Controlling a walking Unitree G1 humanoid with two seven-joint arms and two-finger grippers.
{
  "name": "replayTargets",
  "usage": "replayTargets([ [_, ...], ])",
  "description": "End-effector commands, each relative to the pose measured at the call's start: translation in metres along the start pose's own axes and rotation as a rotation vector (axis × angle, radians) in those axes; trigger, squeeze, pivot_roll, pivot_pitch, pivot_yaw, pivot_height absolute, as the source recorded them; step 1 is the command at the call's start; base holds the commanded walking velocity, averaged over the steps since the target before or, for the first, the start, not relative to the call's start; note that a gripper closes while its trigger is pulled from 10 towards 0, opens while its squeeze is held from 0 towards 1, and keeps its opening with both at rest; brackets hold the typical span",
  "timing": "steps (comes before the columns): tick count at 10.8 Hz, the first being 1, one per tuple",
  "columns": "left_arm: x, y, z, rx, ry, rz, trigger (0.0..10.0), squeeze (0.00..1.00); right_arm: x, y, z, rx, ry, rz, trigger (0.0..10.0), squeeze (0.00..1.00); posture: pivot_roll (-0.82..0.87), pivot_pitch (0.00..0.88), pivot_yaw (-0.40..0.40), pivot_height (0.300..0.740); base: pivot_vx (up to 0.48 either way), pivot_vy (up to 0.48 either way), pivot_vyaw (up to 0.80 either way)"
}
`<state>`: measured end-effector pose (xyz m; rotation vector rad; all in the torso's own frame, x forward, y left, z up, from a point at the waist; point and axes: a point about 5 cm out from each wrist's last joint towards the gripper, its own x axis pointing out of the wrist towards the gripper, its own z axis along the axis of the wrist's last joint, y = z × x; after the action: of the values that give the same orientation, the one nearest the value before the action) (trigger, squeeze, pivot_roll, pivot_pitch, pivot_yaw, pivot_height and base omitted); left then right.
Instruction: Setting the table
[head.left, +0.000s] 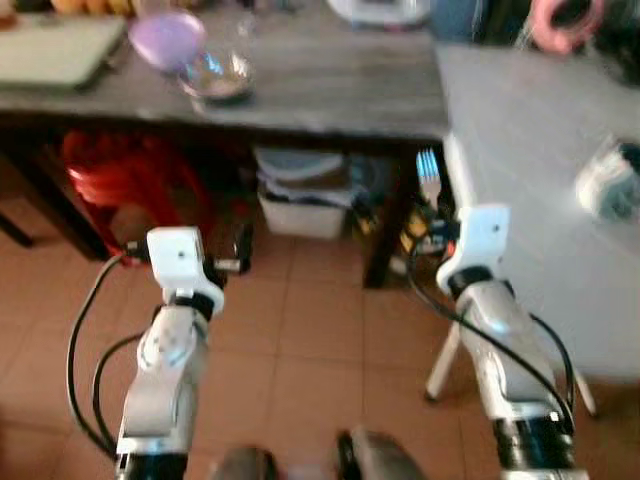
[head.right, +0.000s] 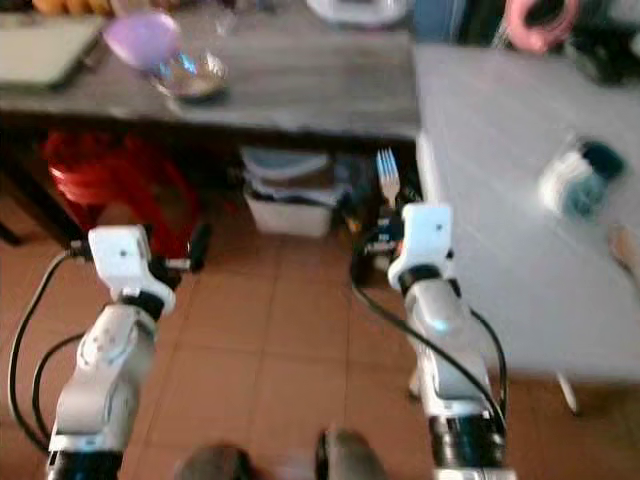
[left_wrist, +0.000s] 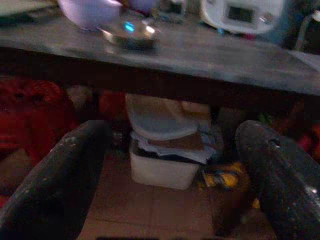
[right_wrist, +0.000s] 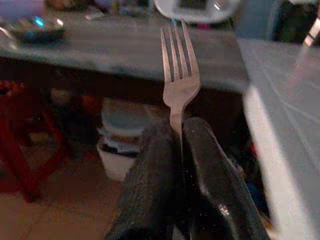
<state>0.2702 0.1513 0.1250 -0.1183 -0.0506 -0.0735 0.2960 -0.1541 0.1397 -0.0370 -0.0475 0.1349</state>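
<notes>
The right gripper (right_wrist: 178, 137) pinches a fork (right_wrist: 178, 75) by its handle, tines up and forward, near the white table's (head.left: 530, 150) left edge. The left gripper (left_wrist: 170, 170) hangs open, empty.

Terracotta floor tiles (head.left: 310, 330) run under a dark wooden bench (head.left: 330, 85). A white bench (head.left: 530, 170) adjoins it. Beneath sit red stools (head.left: 125, 170) and a white bin (head.left: 300, 200).
</notes>
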Motion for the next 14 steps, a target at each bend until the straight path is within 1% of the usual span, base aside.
replayTargets([
  [1, 0.000, 0.008, -0.002, 0.013, 0.007, 0.025, 10.0, 0.00, 0.002, 0.006, 0.003, -0.006, -0.025, 0.016, 0.0, 0.00, -0.04, 0.121, -0.007, 0.740, 0.337, 0.341, 0.00],
  [2, 0.000, 0.008, -0.001, 0.015, 0.002, 0.030, 10.0, 0.00, 0.002, 0.007, 0.003, -0.004, -0.027, 0.025, 0.0, 0.00, -0.04, 0.120, -0.007, 0.740, 0.330, 0.349, 0.00],
  [3, 0.001, 0.007, 0.001, 0.037, -0.014, 0.018, 10.0, 0.00, 0.001, 0.009, 0.003, 0.001, -0.027, 0.048, 9.1, 0.00, -0.04, 0.120, -0.006, 0.740, 0.337, 0.341, 0.00],
  [4, 0.001, 0.005, 0.001, 0.037, -0.018, 0.013, 10.0, 0.00, 0.002, 0.010, 0.003, -0.009, -0.031, 0.047, 10.0, 0.00, -0.04, 0.117, -0.005, 0.740, 0.390, 0.281, 0.00],
  [8, 0.003, 0.001, 0.002, 0.044, -0.029, -0.015, 10.0, 0.00, 0.004, 0.009, 0.002, -0.014, -0.035, 0.029, 10.0, 0.00, -0.04, 0.114, 0.000, 0.740, 0.476, 0.000, 0.00],
  [11, 0.003, -0.003, 0.003, 0.064, -0.040, -0.045, 10.0, 0.00, 0.005, 0.003, 0.000, -0.016, -0.027, -0.015, 10.0, 0.00, -0.04, 0.114, 0.001, 0.740, 0.480, 0.000, 0.00],
  [13, 0.002, -0.005, 0.003, 0.051, -0.043, -0.056, 10.0, 0.00, 0.005, 0.003, -0.002, -0.016, -0.021, -0.024, 10.0, 0.00, -0.04, 0.113, 0.001, 0.740, 0.450, 0.000, 0.00],
  [14, 0.001, -0.003, 0.003, 0.029, -0.043, -0.041, 10.0, 0.00, 0.006, 0.004, -0.003, -0.016, -0.019, -0.022, 10.0, 0.00, -0.04, 0.113, 0.001, 0.740, 0.000, 0.000, 0.00],
])
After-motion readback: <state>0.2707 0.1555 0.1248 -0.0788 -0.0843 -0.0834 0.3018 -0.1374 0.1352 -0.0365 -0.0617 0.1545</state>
